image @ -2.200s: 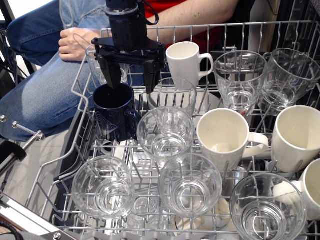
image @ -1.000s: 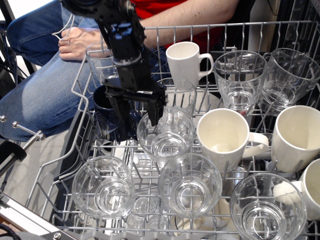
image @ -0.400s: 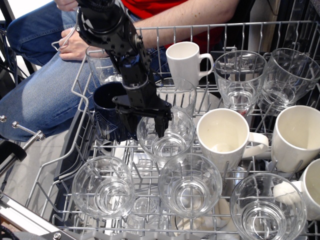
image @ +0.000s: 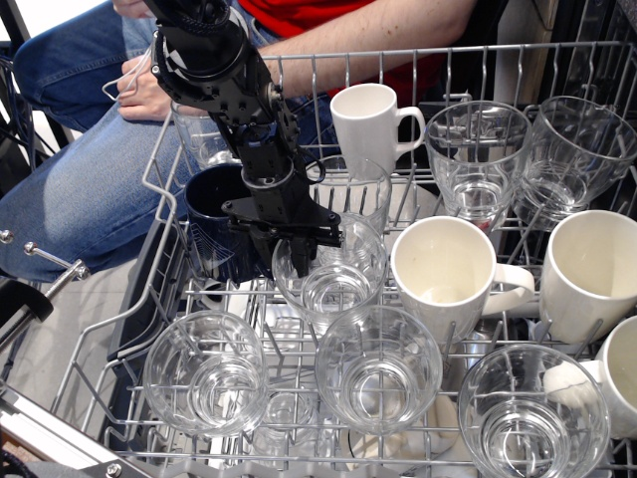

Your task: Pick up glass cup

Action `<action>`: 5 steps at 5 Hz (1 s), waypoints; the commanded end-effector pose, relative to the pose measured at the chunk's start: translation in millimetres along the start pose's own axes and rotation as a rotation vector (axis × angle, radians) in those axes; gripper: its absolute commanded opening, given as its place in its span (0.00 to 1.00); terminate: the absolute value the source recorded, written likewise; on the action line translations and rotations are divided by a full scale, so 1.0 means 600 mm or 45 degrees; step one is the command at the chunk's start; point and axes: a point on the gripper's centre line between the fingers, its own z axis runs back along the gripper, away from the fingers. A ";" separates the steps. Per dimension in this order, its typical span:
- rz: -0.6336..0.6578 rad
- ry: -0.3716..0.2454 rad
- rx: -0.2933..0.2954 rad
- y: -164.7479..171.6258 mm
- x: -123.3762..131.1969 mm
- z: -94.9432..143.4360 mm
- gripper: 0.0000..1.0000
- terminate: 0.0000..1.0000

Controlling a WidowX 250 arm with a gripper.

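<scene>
The glass cup (image: 336, 271) stands upright in the middle of the wire dish rack (image: 157, 171), clear with a thick base. My gripper (image: 286, 259) comes down from the upper left and its jaws stand narrow across the cup's left rim. One finger is inside the cup and the other outside, between the cup and the dark navy mug (image: 219, 224). The cup rests on the rack.
Several other clear glasses crowd round: front left (image: 204, 383), front middle (image: 378, 368), front right (image: 532, 418), behind (image: 350, 187), back right (image: 478, 154). White mugs stand at the back (image: 370, 119) and right (image: 445, 274). A seated person's hand (image: 139, 90) rests by the rack's back left.
My gripper came down from above the navy mug to the glass cup's left rim. Its fingers, wide apart a moment ago, have closed across the rim.
</scene>
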 end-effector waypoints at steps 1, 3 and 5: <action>0.000 -0.004 -0.033 -0.009 0.007 0.035 0.00 0.00; -0.046 0.090 -0.032 -0.008 0.007 0.108 0.00 0.00; -0.105 0.143 -0.009 -0.006 0.031 0.209 0.00 0.00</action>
